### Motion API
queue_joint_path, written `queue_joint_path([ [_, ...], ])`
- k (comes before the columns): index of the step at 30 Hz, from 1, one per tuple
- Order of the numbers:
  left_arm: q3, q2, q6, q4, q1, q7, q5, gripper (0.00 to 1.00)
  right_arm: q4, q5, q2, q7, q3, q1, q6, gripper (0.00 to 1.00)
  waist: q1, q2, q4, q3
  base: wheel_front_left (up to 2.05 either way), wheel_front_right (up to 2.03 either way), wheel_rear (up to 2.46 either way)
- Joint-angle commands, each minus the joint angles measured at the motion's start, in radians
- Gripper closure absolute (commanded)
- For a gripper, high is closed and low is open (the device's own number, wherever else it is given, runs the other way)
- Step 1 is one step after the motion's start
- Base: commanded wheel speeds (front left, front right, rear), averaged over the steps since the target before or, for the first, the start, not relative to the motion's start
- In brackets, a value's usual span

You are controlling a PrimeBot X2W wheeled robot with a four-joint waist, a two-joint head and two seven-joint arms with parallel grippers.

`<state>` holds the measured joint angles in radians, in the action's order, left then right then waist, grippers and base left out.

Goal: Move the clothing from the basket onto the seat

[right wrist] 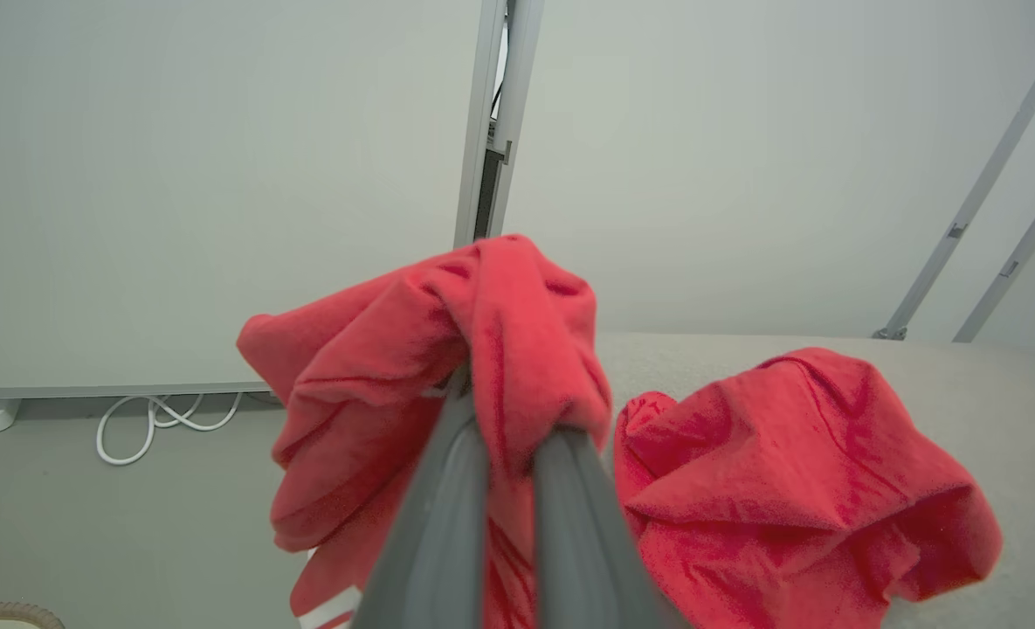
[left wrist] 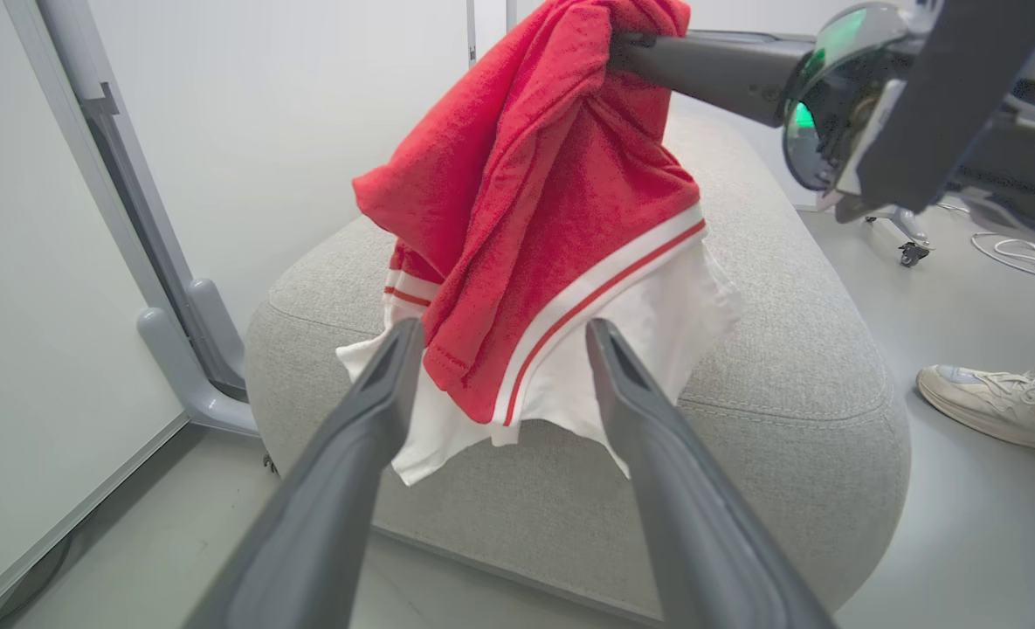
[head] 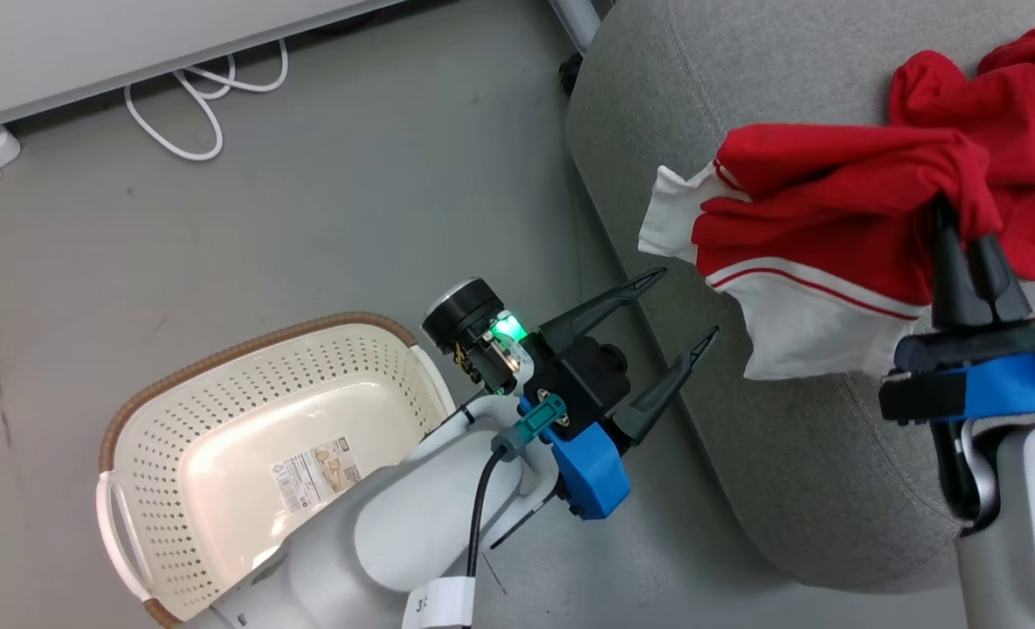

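One plain garment [head: 1028, 96] lies heaped on the seat [head: 744, 437]. My right gripper [head: 962, 227] pinches the striped garment [head: 814, 227], which hangs lengthwise, white hem lowest. My left gripper [head: 687, 301] gapes empty.

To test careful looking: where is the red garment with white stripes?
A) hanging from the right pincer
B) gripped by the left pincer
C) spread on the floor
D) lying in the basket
A: the right pincer is shut on the striped garment, which hangs at the seat edge, while the left pincer stands open and apart.
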<state>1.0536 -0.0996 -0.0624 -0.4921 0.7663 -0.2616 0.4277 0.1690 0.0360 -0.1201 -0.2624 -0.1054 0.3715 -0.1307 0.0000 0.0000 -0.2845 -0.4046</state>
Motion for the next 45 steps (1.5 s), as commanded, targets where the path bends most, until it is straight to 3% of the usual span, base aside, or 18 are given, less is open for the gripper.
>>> queue_joint_path([
  [1,-0.003,-0.012,0.001,0.004,0.017,-0.005,-0.008,0.00,-0.010,-0.005,-0.012,-0.004,0.006,0.037,0.000,1.00,0.0000,0.0000,0.001,-0.021,0.00,0.00,0.00],
  [10,-0.013,-0.057,0.007,0.038,0.090,0.009,-0.037,0.00,-0.071,0.001,-0.097,-0.004,-0.049,0.318,0.000,1.00,0.0000,0.0000,-0.001,-0.177,0.00,0.00,0.00],
  [19,-0.033,-0.116,0.018,0.102,0.178,0.036,-0.064,0.00,-0.084,0.011,-0.277,-0.004,-0.324,0.561,0.000,1.00,0.0000,0.0000,0.004,-0.331,0.00,0.00,0.00],
  [25,-0.041,-0.155,0.033,0.161,0.205,0.058,-0.076,0.00,-0.011,0.030,-0.384,-0.004,-0.457,0.582,0.000,1.00,0.0000,0.0000,-0.013,-0.397,0.00,0.00,0.00],
  [30,-0.035,-0.184,0.036,0.208,0.205,0.082,-0.082,0.00,0.057,0.007,-0.371,-0.004,-0.492,0.525,0.000,1.00,0.0000,0.0000,-0.030,-0.428,0.00,0.00,0.00],
  [39,-0.025,-0.211,0.046,0.256,0.200,0.113,-0.080,0.00,0.152,-0.033,-0.239,-0.004,-0.480,0.427,0.000,1.00,0.0000,0.0000,-0.041,-0.440,0.00,0.00,0.00],
  [45,-0.024,-0.231,0.054,0.276,0.199,0.126,-0.079,0.00,0.259,-0.020,-0.212,-0.004,-0.460,0.405,0.000,1.00,0.0000,0.0000,-0.037,-0.449,0.00,0.00,0.00],
])
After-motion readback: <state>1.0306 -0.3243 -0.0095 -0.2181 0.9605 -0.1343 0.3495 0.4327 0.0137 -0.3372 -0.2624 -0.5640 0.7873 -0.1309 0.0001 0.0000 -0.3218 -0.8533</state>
